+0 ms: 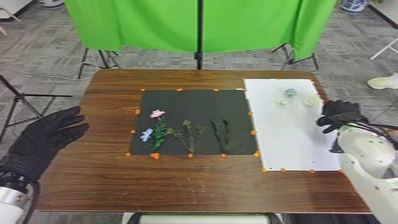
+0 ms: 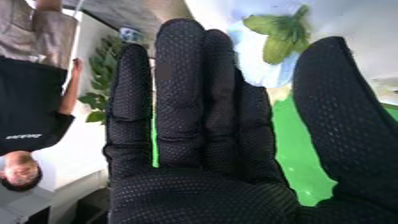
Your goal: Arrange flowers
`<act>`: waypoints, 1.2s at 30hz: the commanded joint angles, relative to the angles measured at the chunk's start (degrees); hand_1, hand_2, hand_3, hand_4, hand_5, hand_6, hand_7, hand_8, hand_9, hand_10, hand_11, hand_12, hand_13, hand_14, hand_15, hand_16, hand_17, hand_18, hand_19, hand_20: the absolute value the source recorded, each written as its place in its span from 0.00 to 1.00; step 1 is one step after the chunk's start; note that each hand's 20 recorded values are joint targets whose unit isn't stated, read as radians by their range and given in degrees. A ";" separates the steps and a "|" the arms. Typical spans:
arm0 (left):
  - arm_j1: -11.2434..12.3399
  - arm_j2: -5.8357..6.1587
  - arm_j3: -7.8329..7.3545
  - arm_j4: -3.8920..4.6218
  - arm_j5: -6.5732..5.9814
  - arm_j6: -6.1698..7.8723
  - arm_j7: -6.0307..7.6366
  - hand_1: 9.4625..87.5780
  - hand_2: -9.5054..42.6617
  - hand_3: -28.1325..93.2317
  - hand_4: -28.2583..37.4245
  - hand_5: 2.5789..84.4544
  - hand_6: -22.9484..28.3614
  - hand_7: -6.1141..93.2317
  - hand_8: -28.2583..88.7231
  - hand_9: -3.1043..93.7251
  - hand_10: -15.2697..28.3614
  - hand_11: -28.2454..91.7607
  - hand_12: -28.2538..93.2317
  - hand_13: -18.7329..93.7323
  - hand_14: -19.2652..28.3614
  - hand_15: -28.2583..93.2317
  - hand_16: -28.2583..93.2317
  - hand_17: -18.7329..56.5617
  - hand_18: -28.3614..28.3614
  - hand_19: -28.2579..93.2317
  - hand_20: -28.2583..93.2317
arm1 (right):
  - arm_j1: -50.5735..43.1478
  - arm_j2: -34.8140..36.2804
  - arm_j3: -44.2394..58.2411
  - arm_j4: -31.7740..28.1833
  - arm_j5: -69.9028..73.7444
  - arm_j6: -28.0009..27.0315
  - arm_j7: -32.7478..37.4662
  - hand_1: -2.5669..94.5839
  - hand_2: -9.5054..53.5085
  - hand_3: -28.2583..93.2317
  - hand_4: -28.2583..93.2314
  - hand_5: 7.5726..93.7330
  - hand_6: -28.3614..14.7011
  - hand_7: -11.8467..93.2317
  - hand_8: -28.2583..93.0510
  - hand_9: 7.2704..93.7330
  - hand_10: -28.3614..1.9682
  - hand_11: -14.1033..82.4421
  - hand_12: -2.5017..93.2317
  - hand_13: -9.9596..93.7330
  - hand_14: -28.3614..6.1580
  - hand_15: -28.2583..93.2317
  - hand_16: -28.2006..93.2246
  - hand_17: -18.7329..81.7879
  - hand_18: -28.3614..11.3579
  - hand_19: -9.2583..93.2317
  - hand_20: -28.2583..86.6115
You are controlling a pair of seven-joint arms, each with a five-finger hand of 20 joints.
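Observation:
On the black sheet (image 1: 197, 110) in the head view lie a pink flower (image 1: 157, 114) and a blue flower (image 1: 147, 134) with green leaves, and several green stems (image 1: 221, 137) to their right. Small pale blossoms (image 1: 290, 92) rest on the upper part of the white sheet (image 1: 298, 142). My right hand (image 1: 340, 112) is at that sheet's right edge; in the right wrist view my right hand (image 2: 200, 195) has straight fingers, with a pale blue blossom with green leaves (image 2: 282, 37) beyond them. My left hand (image 1: 44, 137) is open beside the table's left edge.
The brown table (image 1: 98, 170) carries both sheets, with orange markers (image 1: 155, 156) along their edges. A green cloth (image 1: 142, 25) hangs on stands behind the table.

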 commanded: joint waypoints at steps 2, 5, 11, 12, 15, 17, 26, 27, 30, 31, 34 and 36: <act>1.83 -0.86 -0.45 -0.38 0.06 0.88 0.47 0.24 0.27 0.81 0.06 0.46 0.54 0.26 0.15 0.40 0.63 0.46 0.36 0.41 0.73 0.57 0.20 0.17 0.89 0.66 0.24 | 0.63 -0.76 0.30 -0.41 -4.66 3.14 -1.56 0.51 0.00 0.92 0.00 0.72 0.72 0.63 0.11 0.93 0.90 0.39 0.52 0.87 0.81 0.70 0.47 0.50 0.34 0.83 0.55; 2.25 -1.09 -0.82 -0.58 0.06 1.13 0.66 0.24 0.27 0.81 0.06 0.46 0.54 0.26 0.15 0.40 0.63 0.46 0.36 0.41 0.73 0.57 0.20 0.17 0.89 0.66 0.24 | 1.29 -1.28 0.42 -3.14 -5.49 3.82 -1.43 0.51 0.00 0.94 0.00 0.74 0.71 0.63 0.10 0.94 0.90 0.39 0.53 0.88 0.81 0.71 0.47 0.50 0.34 0.84 0.56; 3.06 -1.04 -1.54 -0.92 -0.06 1.56 0.74 0.24 0.28 0.81 0.06 0.46 0.54 0.26 0.15 0.40 0.63 0.46 0.36 0.41 0.73 0.57 0.20 0.17 0.89 0.66 0.24 | 9.82 -3.99 -6.17 -7.93 -5.54 11.36 -6.17 0.50 0.00 0.96 0.00 0.75 0.69 0.63 0.09 0.95 0.89 0.39 0.53 0.88 0.82 0.71 0.48 0.51 0.33 0.85 0.56; 3.06 -0.76 -1.35 -0.82 -0.22 1.78 1.01 0.24 0.28 0.81 0.06 0.46 0.54 0.26 0.15 0.40 0.63 0.46 0.36 0.41 0.73 0.57 0.20 0.17 0.89 0.66 0.24 | 12.20 -4.86 -8.31 -8.06 -5.25 12.75 -7.11 0.50 0.00 0.96 0.00 0.75 0.69 0.63 0.09 0.95 0.89 0.39 0.54 0.88 0.82 0.71 0.48 0.51 0.33 0.85 0.56; 3.03 -0.65 -1.04 -0.73 -0.35 1.98 0.93 0.25 0.28 0.81 0.06 0.46 0.54 0.26 0.15 0.40 0.63 0.46 0.36 0.41 0.73 0.57 0.20 0.17 0.89 0.66 0.24 | 18.62 -9.29 -14.54 -7.66 -4.40 14.17 -10.98 0.50 0.00 0.96 0.00 0.75 0.68 0.64 0.09 0.95 0.89 0.38 0.54 0.89 0.82 0.71 0.49 0.51 0.33 0.85 0.56; 2.44 -0.44 -0.60 -0.49 -0.36 1.82 0.65 0.25 0.28 0.80 0.06 0.46 0.54 0.26 0.15 0.40 0.63 0.46 0.36 0.41 0.73 0.57 0.20 0.17 0.89 0.66 0.24 | 22.53 -12.76 -18.75 -6.19 -5.14 13.47 -13.15 0.50 0.00 0.96 0.00 0.75 0.68 0.64 0.09 0.95 0.89 0.38 0.54 0.89 0.82 0.71 0.49 0.51 0.33 0.85 0.56; 0.03 0.44 1.15 0.46 -0.16 0.82 -0.78 0.25 0.28 0.81 0.06 0.46 0.54 0.26 0.15 0.40 0.63 0.46 0.36 0.41 0.73 0.57 0.20 0.17 0.89 0.67 0.24 | 31.36 -28.23 -30.52 4.13 -4.76 6.44 -16.98 0.52 0.00 0.94 0.00 0.74 0.68 0.64 0.08 0.95 0.90 0.37 0.54 0.88 0.83 0.70 0.49 0.51 0.34 0.85 0.56; 0.00 0.46 1.12 0.47 -0.15 0.71 -1.09 0.25 0.28 0.81 0.06 0.46 0.54 0.26 0.15 0.40 0.63 0.46 0.36 0.41 0.73 0.57 0.20 0.17 0.89 0.67 0.24 | 30.55 -29.40 -30.49 4.60 -5.70 5.90 -18.05 0.52 0.00 0.94 0.00 0.74 0.68 0.64 0.08 0.95 0.90 0.37 0.54 0.88 0.83 0.70 0.49 0.51 0.34 0.85 0.56; -0.01 0.77 1.24 0.58 -0.24 0.83 -0.78 0.25 0.28 0.80 0.06 0.46 0.54 0.26 0.15 0.39 0.63 0.46 0.36 0.41 0.73 0.57 0.20 0.17 0.89 0.67 0.24 | 29.20 -31.13 -32.07 5.23 -7.65 4.93 -18.65 0.52 0.00 0.93 0.00 0.74 0.68 0.64 0.08 0.95 0.90 0.36 0.53 0.88 0.84 0.69 0.49 0.51 0.34 0.85 0.56; -0.01 0.72 1.18 0.60 -0.20 0.67 -1.11 0.25 0.28 0.80 0.06 0.46 0.54 0.26 0.15 0.39 0.63 0.46 0.36 0.41 0.73 0.57 0.20 0.17 0.89 0.67 0.24 | 28.36 -31.78 -32.00 5.40 -8.63 4.04 -19.57 0.52 0.00 0.93 0.00 0.74 0.68 0.64 0.08 0.95 0.90 0.36 0.53 0.88 0.84 0.69 0.49 0.51 0.34 0.85 0.56; -0.48 0.91 1.42 0.90 -0.25 0.72 -1.18 0.25 0.28 0.80 0.06 0.46 0.54 0.26 0.15 0.39 0.63 0.46 0.36 0.41 0.73 0.57 0.20 0.17 0.89 0.67 0.24 | 26.58 -32.49 -32.75 5.06 -10.55 1.89 -19.60 0.52 0.00 0.93 0.00 0.74 0.68 0.63 0.08 0.95 0.90 0.36 0.53 0.88 0.84 0.69 0.50 0.51 0.34 0.84 0.56; -0.21 0.72 1.18 0.79 -0.19 0.30 -1.38 0.25 0.28 0.80 0.06 0.46 0.54 0.26 0.15 0.39 0.63 0.45 0.36 0.41 0.73 0.57 0.20 0.17 0.89 0.67 0.24 | 25.18 -32.19 -33.52 4.03 -10.24 1.53 -19.00 0.53 0.00 0.92 0.00 0.74 0.68 0.63 0.08 0.95 0.90 0.35 0.53 0.88 0.84 0.68 0.50 0.51 0.35 0.84 0.56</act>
